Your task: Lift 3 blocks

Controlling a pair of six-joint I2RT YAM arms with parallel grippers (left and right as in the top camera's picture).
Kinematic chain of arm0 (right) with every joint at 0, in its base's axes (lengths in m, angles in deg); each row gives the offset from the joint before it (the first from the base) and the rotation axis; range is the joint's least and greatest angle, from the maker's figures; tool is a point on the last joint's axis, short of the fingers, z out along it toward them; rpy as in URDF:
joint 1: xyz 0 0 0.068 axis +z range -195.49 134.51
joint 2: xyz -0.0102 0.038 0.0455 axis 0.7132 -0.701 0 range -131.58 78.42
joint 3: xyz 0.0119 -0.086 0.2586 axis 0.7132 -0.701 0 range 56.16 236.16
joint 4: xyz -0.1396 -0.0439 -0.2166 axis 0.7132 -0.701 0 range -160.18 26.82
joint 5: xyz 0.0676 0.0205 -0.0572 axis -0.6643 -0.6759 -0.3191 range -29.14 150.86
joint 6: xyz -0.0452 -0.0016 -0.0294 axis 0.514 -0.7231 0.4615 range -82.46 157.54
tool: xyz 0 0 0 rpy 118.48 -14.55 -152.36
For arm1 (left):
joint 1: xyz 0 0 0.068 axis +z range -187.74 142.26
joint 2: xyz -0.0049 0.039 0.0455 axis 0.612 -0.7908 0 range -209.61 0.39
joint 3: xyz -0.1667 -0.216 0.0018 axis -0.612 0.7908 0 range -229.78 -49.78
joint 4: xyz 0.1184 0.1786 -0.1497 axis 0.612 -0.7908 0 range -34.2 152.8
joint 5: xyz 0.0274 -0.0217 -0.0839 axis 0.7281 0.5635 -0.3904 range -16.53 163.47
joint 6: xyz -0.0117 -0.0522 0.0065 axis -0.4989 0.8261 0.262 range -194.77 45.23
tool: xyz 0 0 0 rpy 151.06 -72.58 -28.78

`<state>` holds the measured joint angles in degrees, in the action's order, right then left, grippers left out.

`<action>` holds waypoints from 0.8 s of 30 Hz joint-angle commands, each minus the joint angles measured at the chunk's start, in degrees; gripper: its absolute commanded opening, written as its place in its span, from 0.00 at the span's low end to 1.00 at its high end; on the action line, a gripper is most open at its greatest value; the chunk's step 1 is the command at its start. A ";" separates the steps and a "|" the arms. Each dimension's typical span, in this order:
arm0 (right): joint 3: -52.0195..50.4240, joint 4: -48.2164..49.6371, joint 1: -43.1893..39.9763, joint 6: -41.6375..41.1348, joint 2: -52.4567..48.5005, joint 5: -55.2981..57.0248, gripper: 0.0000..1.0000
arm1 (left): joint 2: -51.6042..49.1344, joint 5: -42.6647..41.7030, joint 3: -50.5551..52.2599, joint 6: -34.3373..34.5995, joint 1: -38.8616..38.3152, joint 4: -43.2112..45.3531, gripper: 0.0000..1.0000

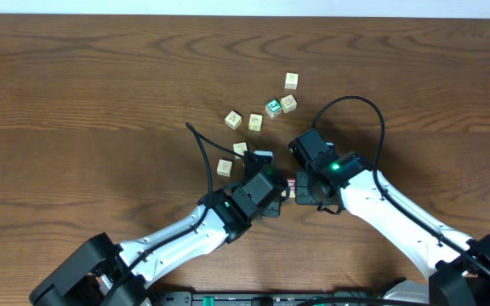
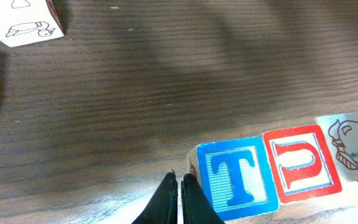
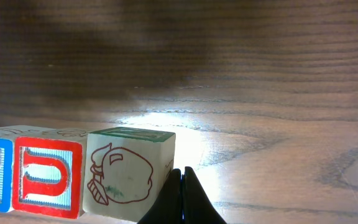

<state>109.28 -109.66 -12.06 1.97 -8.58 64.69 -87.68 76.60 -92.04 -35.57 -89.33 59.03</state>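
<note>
Both grippers were pressed together, nothing pinched between the fingers of either. The three blocks sat in one tight row, side by side and touching: blue T block, red U block, cream block with a reddish drawing. The left gripper was closed, its tips against the outer side of the blue T block. The right gripper was closed too, tips right at the outer side of the cream block (so the row sat between the two arms). Couldn't tell if the row was off the table or resting on it. Overhead, the row was mostly hidden under the wrists near the table's middle. The green-faced cube and loose pale cubes lay apart, farther back.
</note>
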 commanded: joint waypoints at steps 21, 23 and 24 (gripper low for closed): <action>-1.53 4.85 0.61 0.46 -0.76 -15.30 0.01 | 0.28 -8.00 -1.07 0.57 -3.08 5.62 0.07; -1.88 5.14 0.63 0.46 -0.76 -15.30 0.01 | 0.28 -8.00 -1.07 0.57 -3.08 5.62 0.07; -1.92 5.16 0.63 0.46 -0.76 -15.30 0.01 | 0.28 -8.00 -1.07 0.57 -3.08 5.62 0.07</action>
<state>107.20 -106.78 -13.00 1.99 -8.95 62.66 -88.07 77.02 -90.71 -35.53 -89.50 60.69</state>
